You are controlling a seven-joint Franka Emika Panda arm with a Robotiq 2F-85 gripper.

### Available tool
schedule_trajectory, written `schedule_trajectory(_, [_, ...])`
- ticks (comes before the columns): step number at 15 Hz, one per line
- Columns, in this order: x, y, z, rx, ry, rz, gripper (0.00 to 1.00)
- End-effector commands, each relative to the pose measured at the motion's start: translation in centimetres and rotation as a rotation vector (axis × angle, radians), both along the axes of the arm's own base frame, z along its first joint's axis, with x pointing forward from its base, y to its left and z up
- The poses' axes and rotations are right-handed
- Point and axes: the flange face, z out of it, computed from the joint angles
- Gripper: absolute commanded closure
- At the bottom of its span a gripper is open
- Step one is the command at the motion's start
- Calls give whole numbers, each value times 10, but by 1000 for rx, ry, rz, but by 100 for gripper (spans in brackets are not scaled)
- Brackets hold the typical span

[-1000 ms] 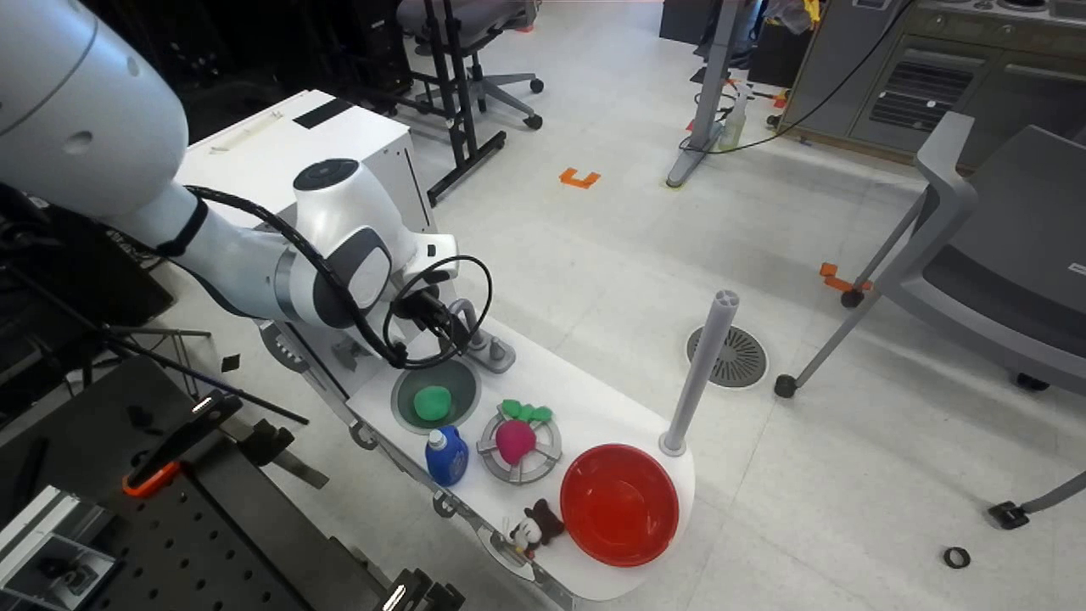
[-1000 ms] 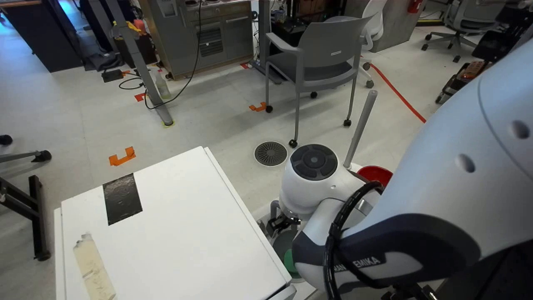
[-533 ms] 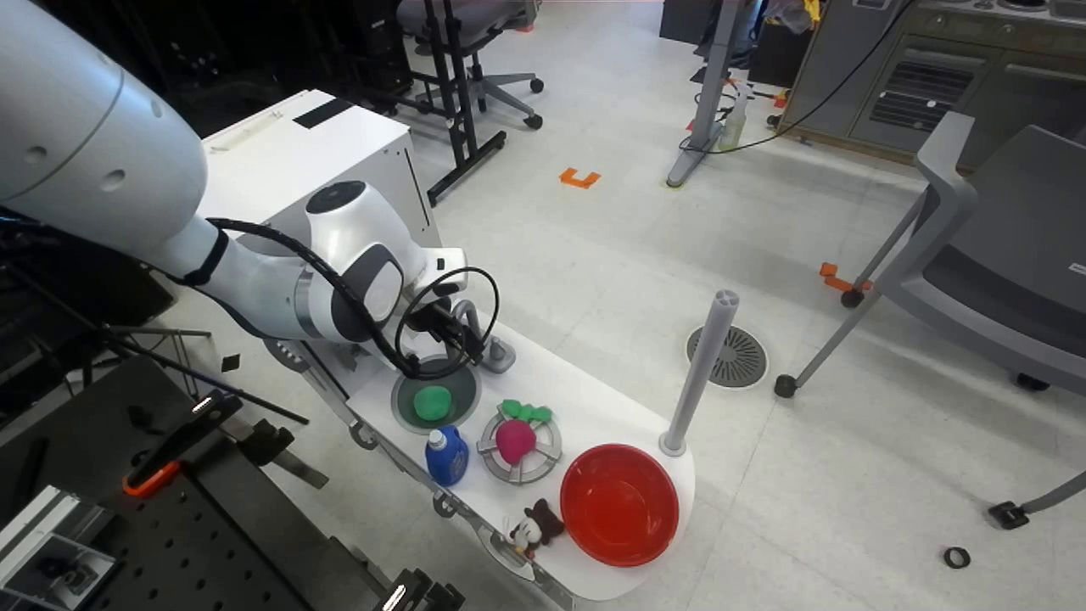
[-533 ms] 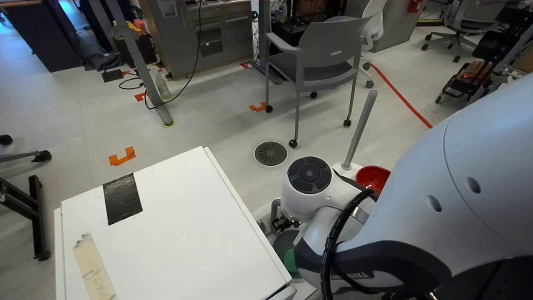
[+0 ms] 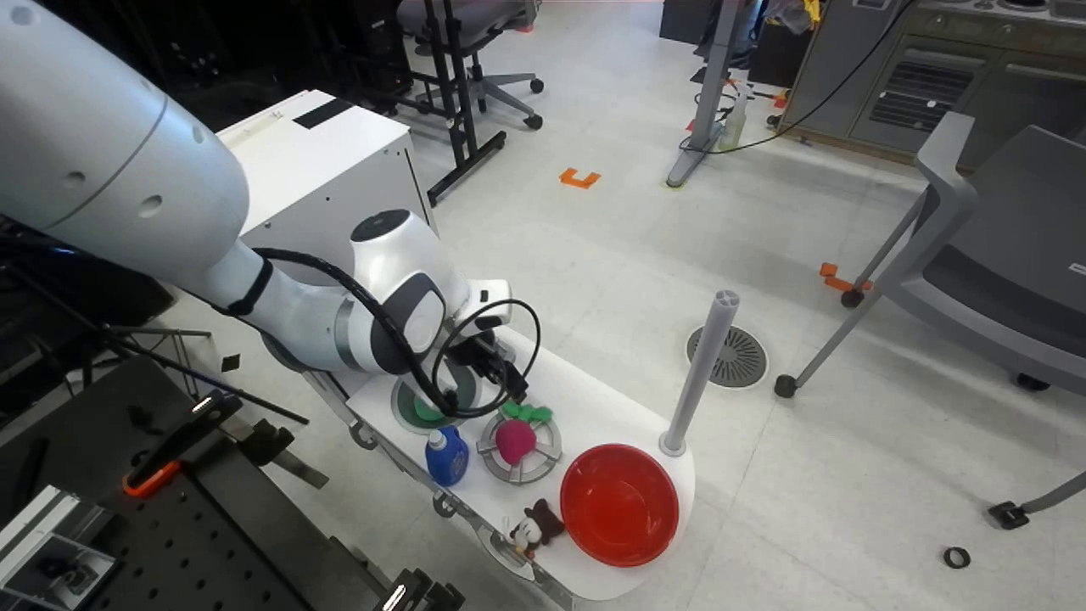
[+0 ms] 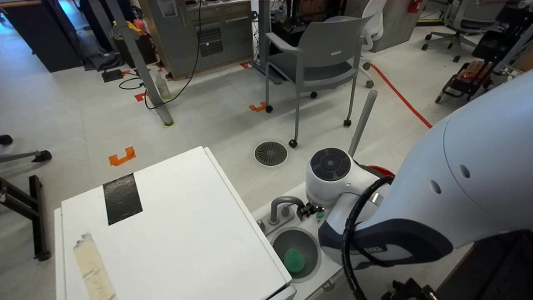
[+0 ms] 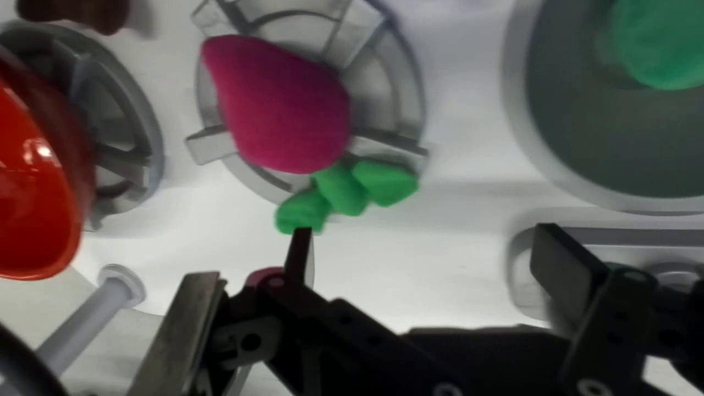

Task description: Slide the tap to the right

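Note:
The tap (image 6: 287,200) is silver-grey with a curved spout on a light grey base beside the round sink (image 6: 320,260). In that exterior view its spout points away from the white cabinet. In the other exterior view the arm hides most of the tap; a bit of the base (image 5: 506,350) shows. My gripper (image 6: 308,211) is beside the spout's end; I cannot tell whether they touch. In the wrist view my gripper (image 7: 422,242) is open, with white counter between its fingers. Its right finger overlaps the end of the tap base (image 7: 522,297); the spout is hidden there.
A magenta toy (image 5: 515,441) with green pieces (image 5: 526,412) sits on a grey burner ring. A green item (image 6: 294,260) lies in the sink. A blue bottle (image 5: 446,456), red bowl (image 5: 619,505), small doll (image 5: 536,526), grey post (image 5: 700,373) and white cabinet (image 6: 179,233) stand around.
The arm and gripper have moved along the counter, away from the white cabinet and toward the burner. The spout, earlier mostly behind the arm in an exterior view, now shows there, pointing away from the cabinet.

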Motion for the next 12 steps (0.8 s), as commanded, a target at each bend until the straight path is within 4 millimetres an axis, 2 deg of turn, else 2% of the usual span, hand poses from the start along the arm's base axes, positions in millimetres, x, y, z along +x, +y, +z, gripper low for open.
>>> schedule_trajectory(1, [19, -59, 1, -81, -45, -81, 0])
schedule_trajectory(3, [28, -82, 11, -110, -71, -110, 0])
schedule_trajectory(5, [36, -95, 23, -110, -88, -134, 0])
schedule_trajectory(7, [36, -96, 35, -64, -24, -141, 0])
schedule_trajectory(9, [32, -89, 54, 12, 66, -101, 0])
schedule_trajectory(10, [33, -95, 26, -60, 0, -120, 0])
schedule_trajectory(12, [36, -90, 41, -16, 34, -111, 0])
